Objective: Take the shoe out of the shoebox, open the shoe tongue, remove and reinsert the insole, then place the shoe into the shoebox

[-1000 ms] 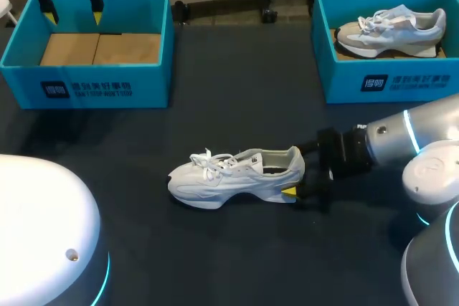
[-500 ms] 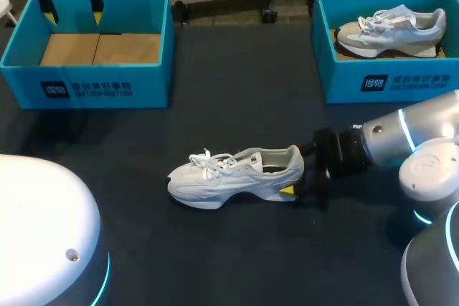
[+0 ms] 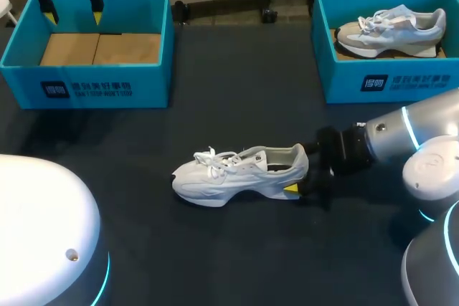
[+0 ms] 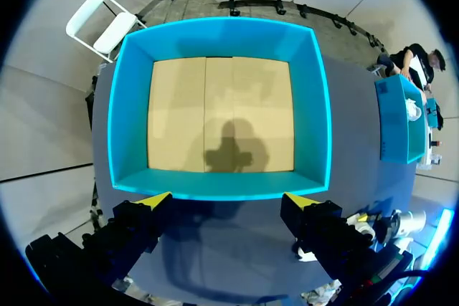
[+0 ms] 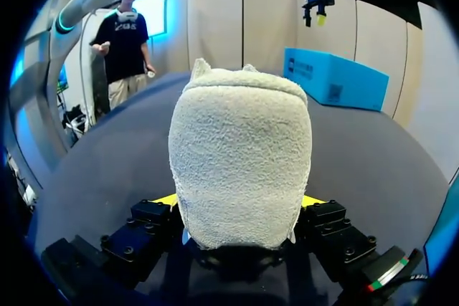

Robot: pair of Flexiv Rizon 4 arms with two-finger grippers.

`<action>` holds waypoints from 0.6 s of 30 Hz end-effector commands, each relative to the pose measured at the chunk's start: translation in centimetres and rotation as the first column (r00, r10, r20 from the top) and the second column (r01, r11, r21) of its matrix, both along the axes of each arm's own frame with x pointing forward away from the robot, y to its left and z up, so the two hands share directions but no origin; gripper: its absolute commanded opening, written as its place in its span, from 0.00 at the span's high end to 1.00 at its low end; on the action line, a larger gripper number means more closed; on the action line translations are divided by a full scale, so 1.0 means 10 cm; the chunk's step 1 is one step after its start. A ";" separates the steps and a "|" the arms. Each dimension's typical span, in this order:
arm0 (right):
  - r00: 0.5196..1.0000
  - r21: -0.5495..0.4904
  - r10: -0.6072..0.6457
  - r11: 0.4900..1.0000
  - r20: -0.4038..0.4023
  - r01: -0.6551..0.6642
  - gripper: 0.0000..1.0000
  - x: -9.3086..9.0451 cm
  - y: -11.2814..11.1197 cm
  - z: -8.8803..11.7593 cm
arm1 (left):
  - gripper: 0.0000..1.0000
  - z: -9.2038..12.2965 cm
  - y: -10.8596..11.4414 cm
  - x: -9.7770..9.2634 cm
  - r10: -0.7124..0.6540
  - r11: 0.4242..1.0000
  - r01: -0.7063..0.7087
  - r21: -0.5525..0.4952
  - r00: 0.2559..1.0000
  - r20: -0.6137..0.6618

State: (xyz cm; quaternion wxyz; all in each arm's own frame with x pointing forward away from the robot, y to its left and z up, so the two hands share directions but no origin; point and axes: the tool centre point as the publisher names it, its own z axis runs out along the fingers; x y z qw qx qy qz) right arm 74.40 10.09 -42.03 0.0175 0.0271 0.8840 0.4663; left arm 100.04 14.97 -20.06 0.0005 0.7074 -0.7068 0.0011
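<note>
While upright — shoe [image 3: 237,177], heel in grip of right claw [image 3: 296,183]

The white shoe [image 3: 240,175] is showing white laces and an off-white heel; the table [image 3: 237,69] is lying dark navy; the left shoebox [image 3: 147,84] is showing teal walls, black print and a tan floor; the right shoebox [image 3: 423,80] is showing the same teal; the grey-and-white shoe [image 3: 391,32] is showing pale laces; the right jaws are wearing black with yellow fingertips [image 3: 290,190]; the right arm [image 3: 401,134] is gleaming silver with a cyan ring.
</note>
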 end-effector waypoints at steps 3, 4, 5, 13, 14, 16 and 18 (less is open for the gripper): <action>1.000 -0.012 0.009 1.000 -0.006 -0.009 1.00 -0.01 -0.10 0.05 | 0.00 0.00 0.00 0.00 0.000 1.000 0.000 0.001 1.000 0.000; 1.000 -0.014 0.016 1.000 -0.012 -0.016 1.00 -0.01 -0.10 0.05 | 0.00 0.00 0.00 0.00 0.000 1.000 0.000 0.001 1.000 0.000; 1.000 -0.014 0.018 1.000 -0.015 -0.018 1.00 -0.01 -0.11 0.04 | 0.00 0.00 0.00 0.00 0.000 1.000 0.000 0.001 1.000 0.000; 1.000 0.006 0.015 1.000 -0.015 -0.015 1.00 0.00 -0.10 -0.02 | 0.00 0.00 0.00 0.00 0.000 1.000 0.000 0.001 1.000 0.000; 1.000 0.006 0.015 1.000 -0.015 -0.015 1.00 0.00 -0.10 -0.02 | 0.00 0.00 0.00 0.00 0.000 1.000 0.000 0.001 1.000 0.000; 1.000 0.006 0.015 1.000 -0.015 -0.015 1.00 0.00 -0.10 -0.02 | 0.00 0.00 0.00 0.00 0.000 1.000 0.000 0.001 1.000 0.000; 1.000 0.006 0.015 1.000 -0.015 -0.015 1.00 0.00 -0.10 -0.02 | 0.00 0.00 0.00 0.00 0.000 1.000 0.000 0.001 1.000 0.000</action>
